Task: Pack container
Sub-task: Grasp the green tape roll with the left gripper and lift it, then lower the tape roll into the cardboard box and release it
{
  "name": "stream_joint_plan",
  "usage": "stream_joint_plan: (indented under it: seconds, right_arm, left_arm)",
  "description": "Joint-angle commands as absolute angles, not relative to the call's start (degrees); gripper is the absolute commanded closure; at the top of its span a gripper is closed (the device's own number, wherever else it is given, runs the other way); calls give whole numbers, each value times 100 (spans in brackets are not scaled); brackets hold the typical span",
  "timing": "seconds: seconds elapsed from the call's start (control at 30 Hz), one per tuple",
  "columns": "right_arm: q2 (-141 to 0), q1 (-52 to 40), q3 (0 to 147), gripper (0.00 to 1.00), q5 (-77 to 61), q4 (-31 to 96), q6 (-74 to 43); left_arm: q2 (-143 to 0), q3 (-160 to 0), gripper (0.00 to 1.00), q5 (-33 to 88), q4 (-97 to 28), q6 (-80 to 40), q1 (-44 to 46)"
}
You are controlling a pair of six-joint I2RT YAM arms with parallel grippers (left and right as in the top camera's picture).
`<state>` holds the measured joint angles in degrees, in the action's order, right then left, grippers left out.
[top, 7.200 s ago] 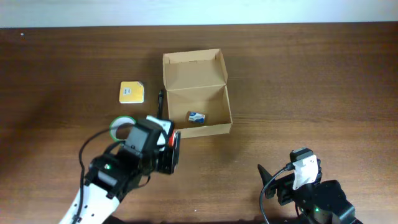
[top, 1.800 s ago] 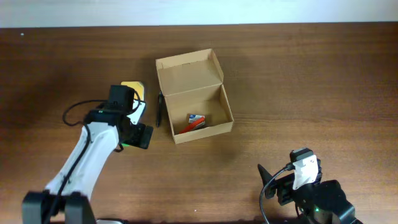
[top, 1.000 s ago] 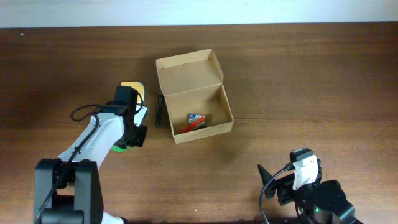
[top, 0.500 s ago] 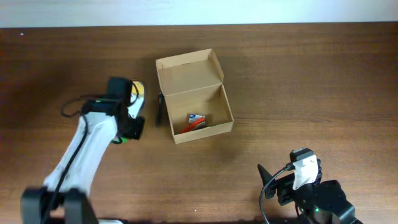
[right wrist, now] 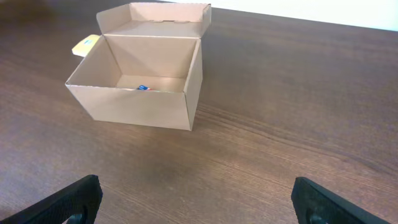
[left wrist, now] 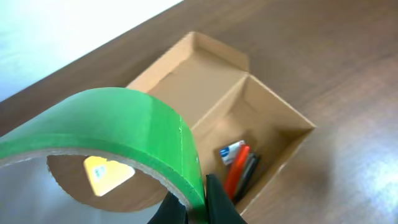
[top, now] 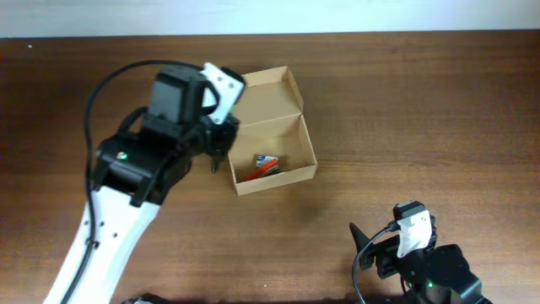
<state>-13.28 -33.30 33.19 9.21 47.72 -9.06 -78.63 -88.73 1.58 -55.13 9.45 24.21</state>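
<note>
Container (top: 272, 135), plain tan cardboard, open

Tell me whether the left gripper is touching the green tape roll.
Touching. The left wrist view shows the left gripper pinching the wall of the green tape roll between its fingers, with no gap.

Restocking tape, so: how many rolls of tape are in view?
1: a green roll pinched in the left claw, up near the open container. Others may be hidden under the left arm.
</note>
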Motion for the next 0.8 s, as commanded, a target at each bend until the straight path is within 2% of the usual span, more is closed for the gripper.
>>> stream_joint_plan:
  seconds: [0.0, 0.4, 0.77]
  right_arm:
    - [-1284, -3306, 3304, 1, 1013, 4762, -950]
    - [-1284, -3306, 3304, 1, 1013, 4759, -950]
    - [-1284, -3306, 3304, 1, 1013, 4762, -950]
  left_arm:
    - [-8420, -8980, 98, 220, -5533, 1249, 2655]
    - [-10110, -9190, 98, 95, -5966, 2231, 3334]
    - [-10584, -9188, 98, 134, -6073, 2244, 3334]
